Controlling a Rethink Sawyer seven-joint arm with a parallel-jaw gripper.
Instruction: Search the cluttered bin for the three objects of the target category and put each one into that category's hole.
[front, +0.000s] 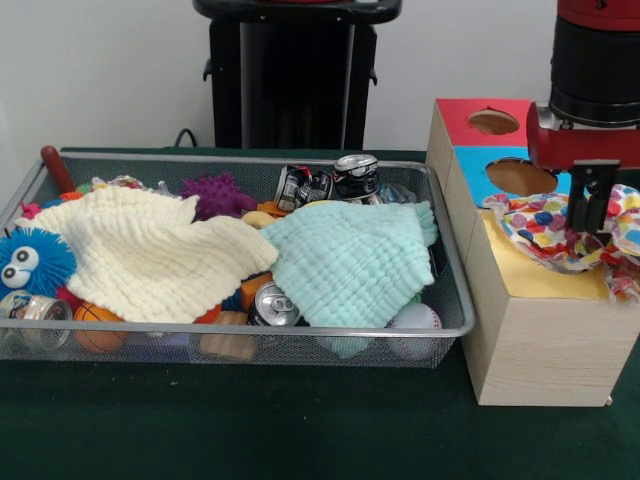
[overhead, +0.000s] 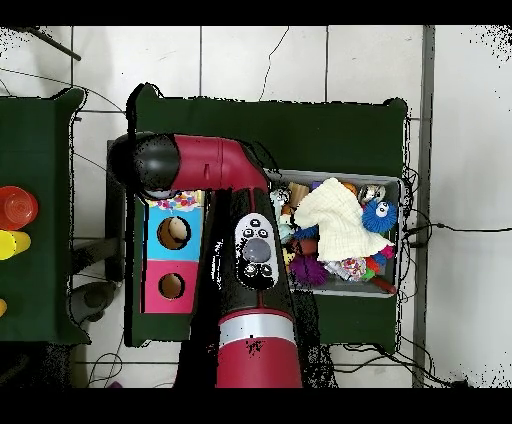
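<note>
The wire-mesh bin stands on the green table; it also shows in the overhead view. In it lie the cream waffle cloth and the mint-green waffle cloth. The white confetti cloth is bunched on the yellow top of the light-wood box and hides the yellow hole. My gripper reaches down into the middle of this cloth and is shut on it. In the overhead view my arm hides the gripper.
The box's blue-topped hole and red-topped hole are uncovered. The bin also holds a blue fuzzy ball with eyes, a purple spiky ball, crushed cans, a baseball and a small basketball.
</note>
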